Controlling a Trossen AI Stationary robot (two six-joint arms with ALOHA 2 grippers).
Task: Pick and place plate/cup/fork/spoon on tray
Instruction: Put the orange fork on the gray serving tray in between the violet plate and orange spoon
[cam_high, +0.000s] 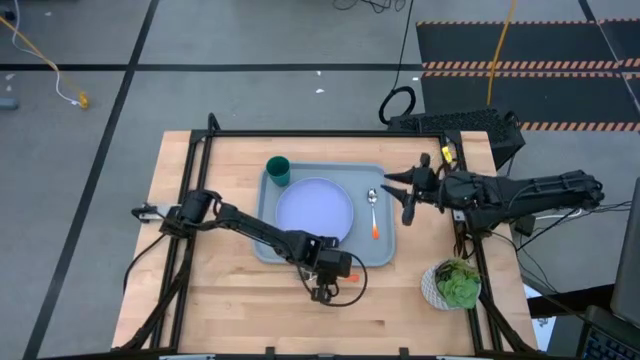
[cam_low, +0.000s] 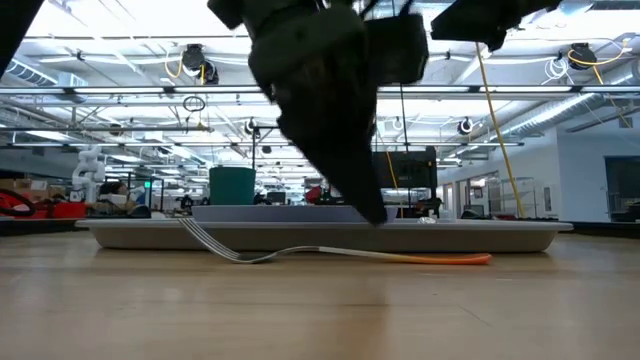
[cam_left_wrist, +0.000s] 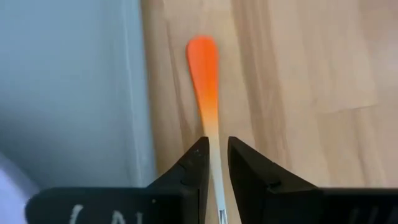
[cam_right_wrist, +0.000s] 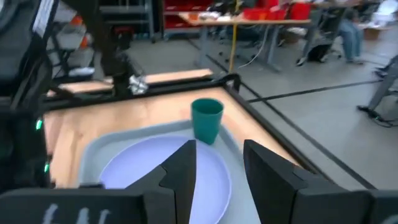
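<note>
The fork (cam_low: 330, 252) lies on the table just in front of the tray's (cam_high: 385, 256) near rim, tines curving up at the left and orange handle (cam_left_wrist: 203, 62) pointing right. My left gripper (cam_left_wrist: 218, 146) points down over it, narrowly open, one finger on each side of the fork's pale stem. I see no touch. On the tray rest the lavender plate (cam_high: 314, 210), the green cup (cam_high: 278, 171) at its far left corner, and the spoon (cam_high: 373, 212) on its right side. My right gripper (cam_high: 408, 195) hangs open, raised by the tray's right edge.
A white bowl of green leaves (cam_high: 455, 283) stands at the table's near right corner. A black frame (cam_high: 300, 133) runs along the table's far and side edges. Bare wood lies in front of the tray and to its left.
</note>
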